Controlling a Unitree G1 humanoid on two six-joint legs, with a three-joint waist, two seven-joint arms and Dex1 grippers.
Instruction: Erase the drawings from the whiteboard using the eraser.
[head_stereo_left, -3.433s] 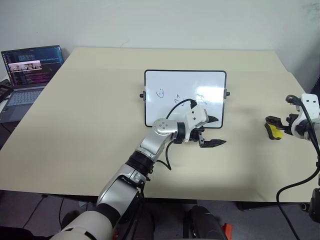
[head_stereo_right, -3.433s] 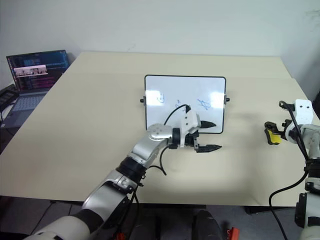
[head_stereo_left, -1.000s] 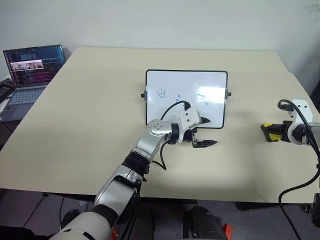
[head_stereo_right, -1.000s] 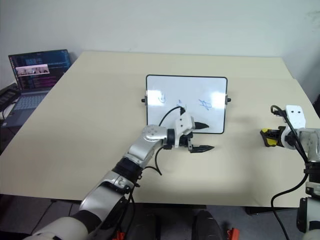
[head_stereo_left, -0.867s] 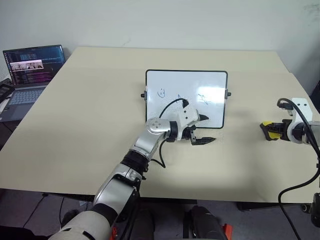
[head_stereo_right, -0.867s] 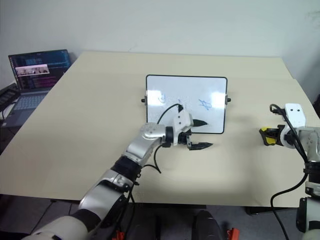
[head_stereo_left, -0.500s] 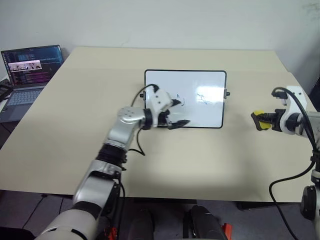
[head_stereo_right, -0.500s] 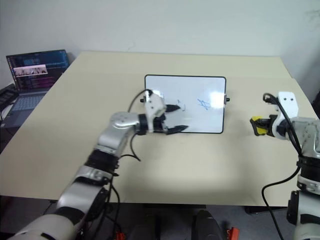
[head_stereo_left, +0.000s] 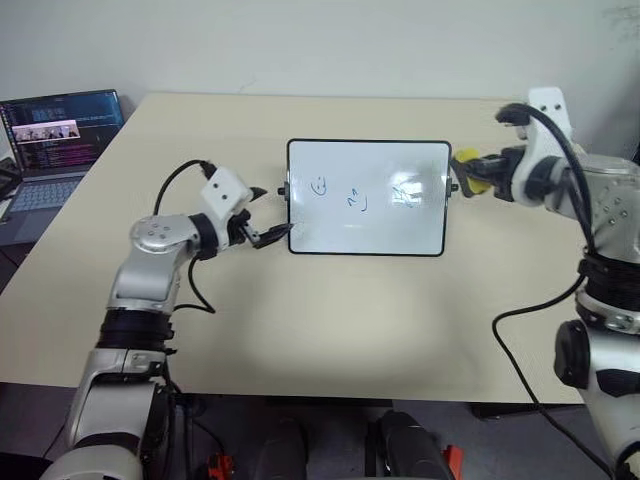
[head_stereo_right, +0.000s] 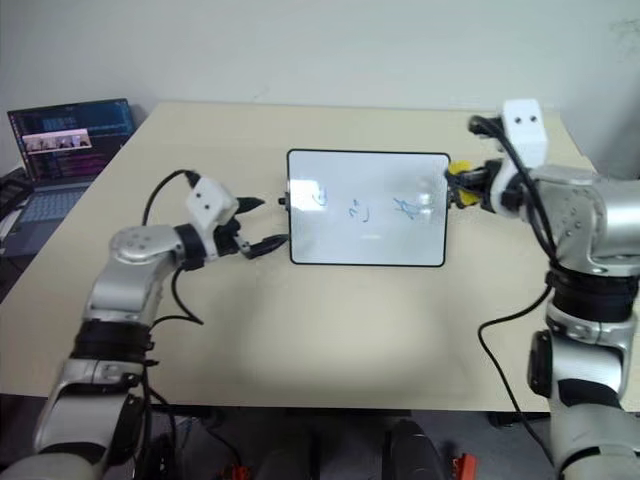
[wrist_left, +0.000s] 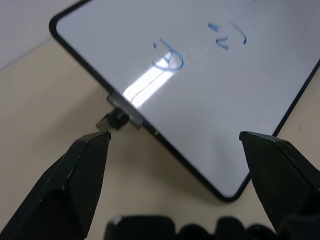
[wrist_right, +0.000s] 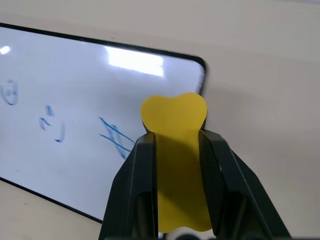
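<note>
The whiteboard (head_stereo_left: 366, 225) stands in the middle of the table, with three small blue drawings in a row: one at the left (head_stereo_left: 321, 185), one in the middle (head_stereo_left: 355, 201) and one at the right (head_stereo_left: 405, 194). My left gripper (head_stereo_left: 272, 213) is open just off the board's left edge, by the side knob (wrist_left: 117, 118), with nothing between its fingers (wrist_left: 84, 172). My right gripper (head_stereo_left: 476, 172) hovers at the board's right edge, shut on the yellow eraser (wrist_right: 175, 150). The eraser is beside the rightmost scribble (wrist_right: 115, 136) and apart from it.
An open laptop (head_stereo_left: 58, 135) stands at the table's far left corner. The beige table (head_stereo_left: 330, 320) has free room in front of and behind the board. A black cable loops off each wrist.
My left gripper has swung left from the board's front edge to its left side. My right gripper has risen and moved left with the eraser to the board's right edge.
</note>
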